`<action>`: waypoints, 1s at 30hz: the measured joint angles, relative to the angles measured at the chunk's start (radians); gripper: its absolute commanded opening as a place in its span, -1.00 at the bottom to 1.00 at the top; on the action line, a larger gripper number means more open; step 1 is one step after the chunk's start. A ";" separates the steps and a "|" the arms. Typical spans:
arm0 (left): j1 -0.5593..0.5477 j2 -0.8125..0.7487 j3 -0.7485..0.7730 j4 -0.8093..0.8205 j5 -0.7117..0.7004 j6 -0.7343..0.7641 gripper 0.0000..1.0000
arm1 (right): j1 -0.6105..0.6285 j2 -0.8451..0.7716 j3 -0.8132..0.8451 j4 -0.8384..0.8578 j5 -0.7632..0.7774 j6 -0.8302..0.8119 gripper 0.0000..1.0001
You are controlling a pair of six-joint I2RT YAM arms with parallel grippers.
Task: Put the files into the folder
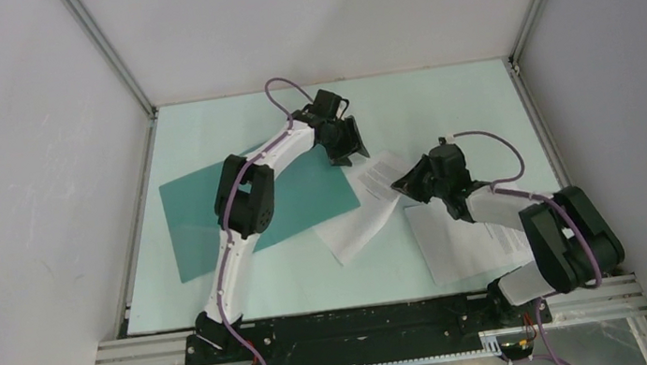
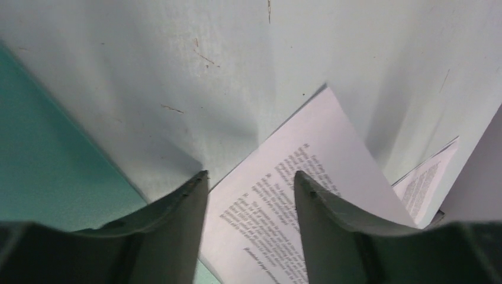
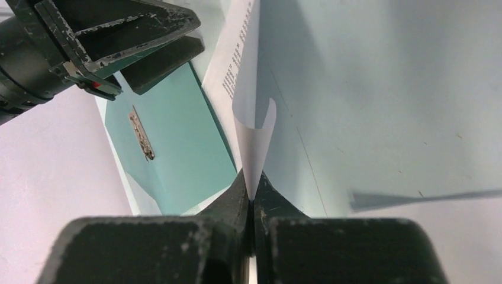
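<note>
The teal folder lies open and flat at the left-middle of the table. Its metal clip shows in the right wrist view. One white sheet lies slanted with its left part under the folder's right edge. My right gripper is shut on that sheet's right edge and lifts it, so the paper curls up from the jaws. My left gripper is open, hovering over the sheet's far printed end, empty. The second sheet lies flat under my right arm.
The pale green mat covers the table, with white enclosure walls and metal posts on three sides. The left arm's elbow hangs over the folder. The black base rail runs along the near edge.
</note>
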 measured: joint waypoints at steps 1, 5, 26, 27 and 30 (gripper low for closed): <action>0.002 -0.005 0.000 0.000 -0.005 0.007 0.39 | -0.002 -0.016 0.000 -0.018 0.008 -0.010 -1.00; 0.014 -0.110 -0.101 -0.002 -0.088 0.024 0.39 | -0.030 -0.120 0.032 -0.151 0.035 -0.081 -1.00; 0.297 -0.599 -0.693 -0.008 -0.510 0.068 -0.04 | -0.150 -0.411 0.467 -0.684 -0.113 -0.354 -1.00; 0.298 -0.593 -0.697 -0.005 -0.508 0.068 -0.06 | -0.154 -0.418 0.476 -0.696 -0.119 -0.357 -1.00; 0.304 -0.578 -0.705 -0.001 -0.506 0.068 -0.08 | -0.172 -0.445 0.499 -0.721 -0.139 -0.359 -1.00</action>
